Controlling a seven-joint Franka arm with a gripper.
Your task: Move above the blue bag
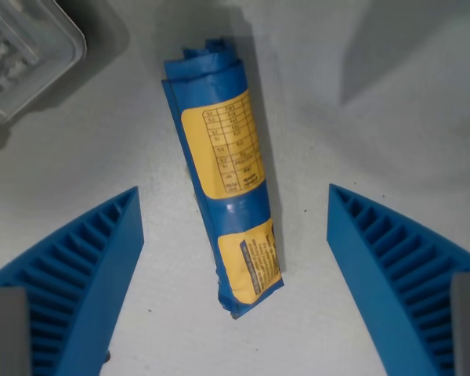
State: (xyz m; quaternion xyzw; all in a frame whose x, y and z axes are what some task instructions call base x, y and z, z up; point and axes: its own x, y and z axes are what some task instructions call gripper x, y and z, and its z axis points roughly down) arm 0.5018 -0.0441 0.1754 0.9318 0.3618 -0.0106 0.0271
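We look straight down on the blue bag (223, 172), rolled up and lying on the pale worktop (360, 141), its yellow labels facing up. Our hand (235, 235) is spread wide, one blue finger (78, 274) on each side of the bag, touching nothing. A clear plastic box (23, 55) sits at the wrist view's upper left.

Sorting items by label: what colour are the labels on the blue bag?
Yellow, with dark print, on the blue bag; seen in the wrist view, the only one.
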